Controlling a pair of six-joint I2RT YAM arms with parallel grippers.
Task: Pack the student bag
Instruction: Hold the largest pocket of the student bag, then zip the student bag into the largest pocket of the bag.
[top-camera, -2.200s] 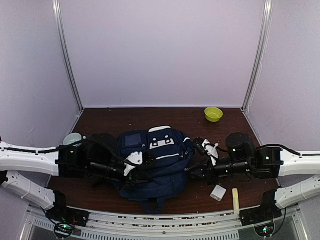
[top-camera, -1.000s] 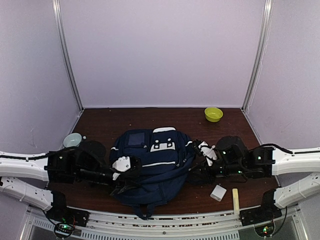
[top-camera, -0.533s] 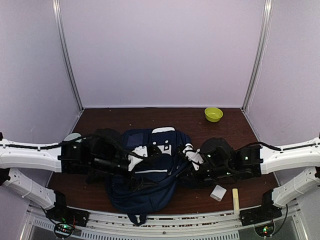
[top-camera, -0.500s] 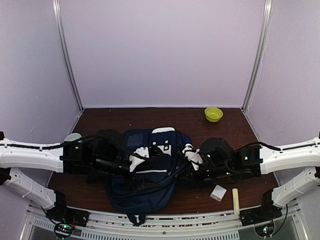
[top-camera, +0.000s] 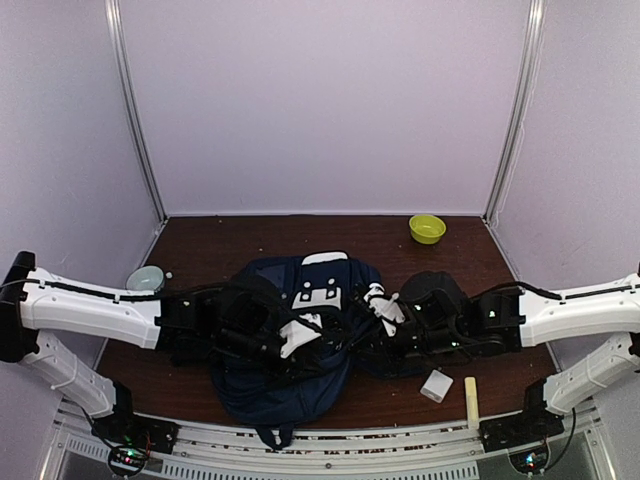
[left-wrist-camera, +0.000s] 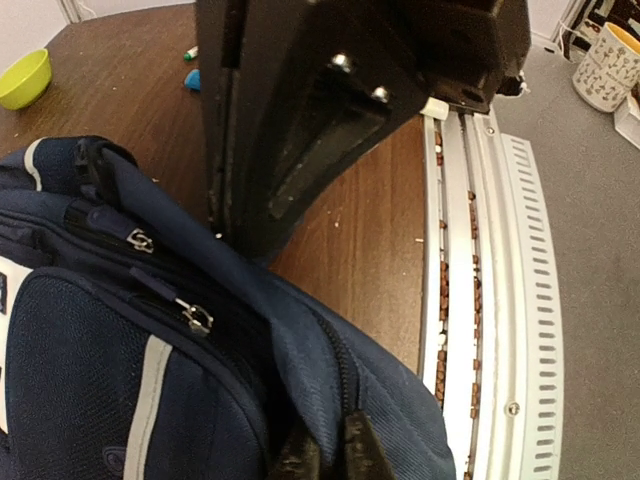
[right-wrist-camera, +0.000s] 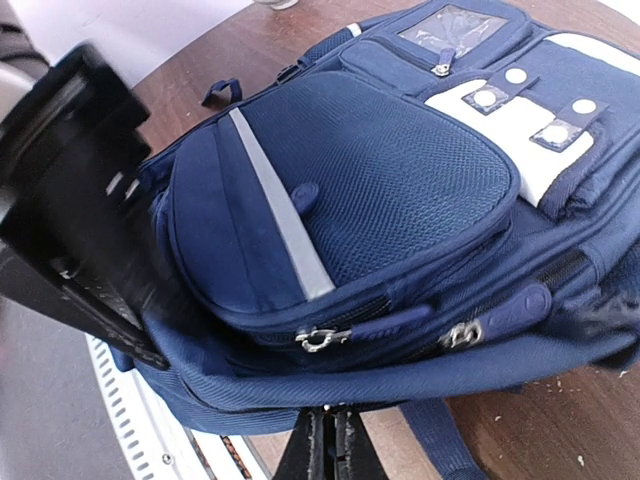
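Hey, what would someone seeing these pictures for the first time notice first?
The big navy student bag lies in the middle of the table, with both arms reaching in from the sides. The left tool and the right tool each pinch its fabric edge. Next comes the bright yellow-green bowl at the far right corner.

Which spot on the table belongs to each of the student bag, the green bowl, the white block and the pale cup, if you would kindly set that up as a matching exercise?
Things:
1 student bag
2 green bowl
3 white block
4 pale cup

Places:
A far right corner of the table
B left edge, beside the left arm
C the middle
D near right edge, next to a pale yellow stick

Pairs: 1-C, 2-A, 3-D, 4-B
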